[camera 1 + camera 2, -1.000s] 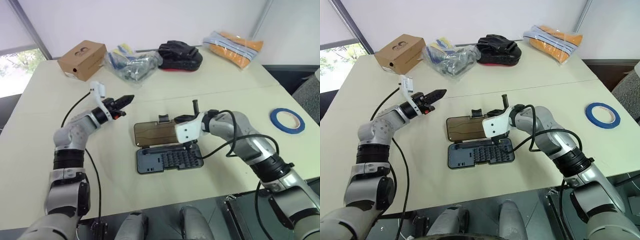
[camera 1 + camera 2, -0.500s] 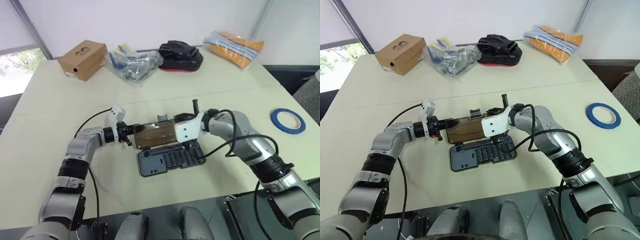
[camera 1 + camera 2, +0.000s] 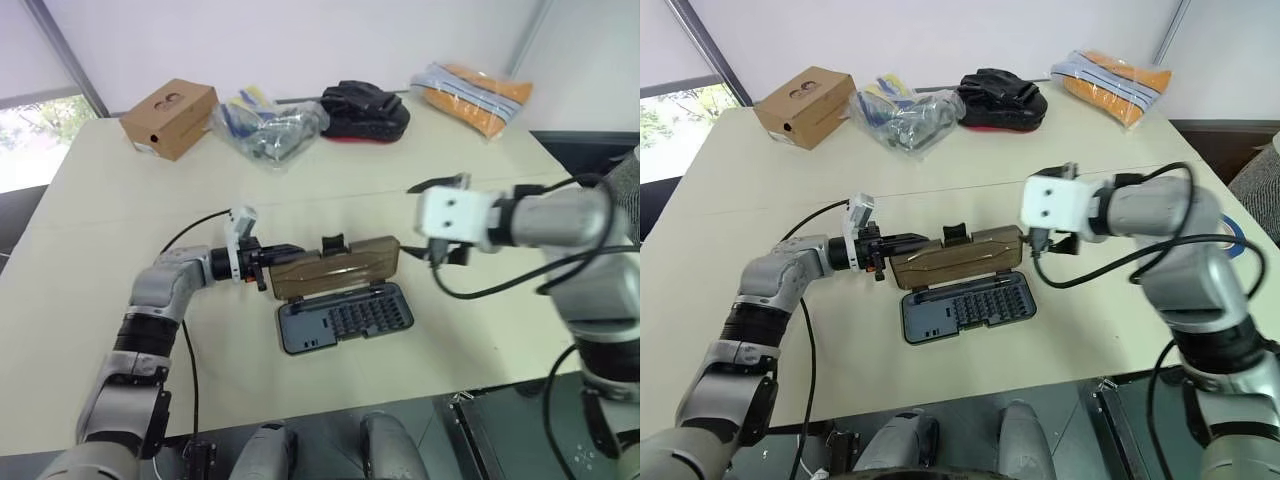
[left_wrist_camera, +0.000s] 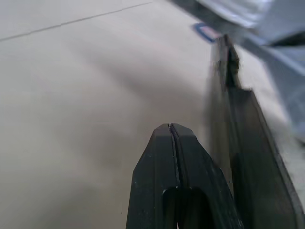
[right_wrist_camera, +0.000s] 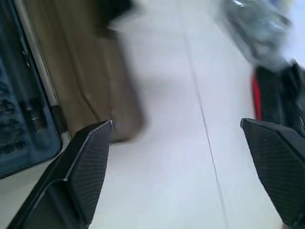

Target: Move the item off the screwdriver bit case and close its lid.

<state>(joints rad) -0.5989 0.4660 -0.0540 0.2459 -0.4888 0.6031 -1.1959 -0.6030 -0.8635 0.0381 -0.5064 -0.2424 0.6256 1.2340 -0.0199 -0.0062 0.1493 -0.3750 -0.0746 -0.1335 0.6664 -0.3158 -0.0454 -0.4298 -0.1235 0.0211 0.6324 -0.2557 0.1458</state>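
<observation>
The screwdriver bit case lies open near the table's front, its rows of bits showing. Its smoky-brown lid stands tilted up along the hinge, with the dark latch tab on top. My left gripper is shut, and its tip rests against the lid's left end; the left wrist view shows the closed fingers beside the lid. My right gripper hangs open above the lid's right end, holding nothing. The item, a blue tape ring, lies far off on the table.
Along the table's far side sit a cardboard box, a clear bag of parts, a black pouch with red trim and an orange-and-white packet. The table's front edge runs just below the case.
My right gripper opened, let go of the lid and rose up and to the right. My left gripper swung in to the lid's left end. The lid now stands higher.
</observation>
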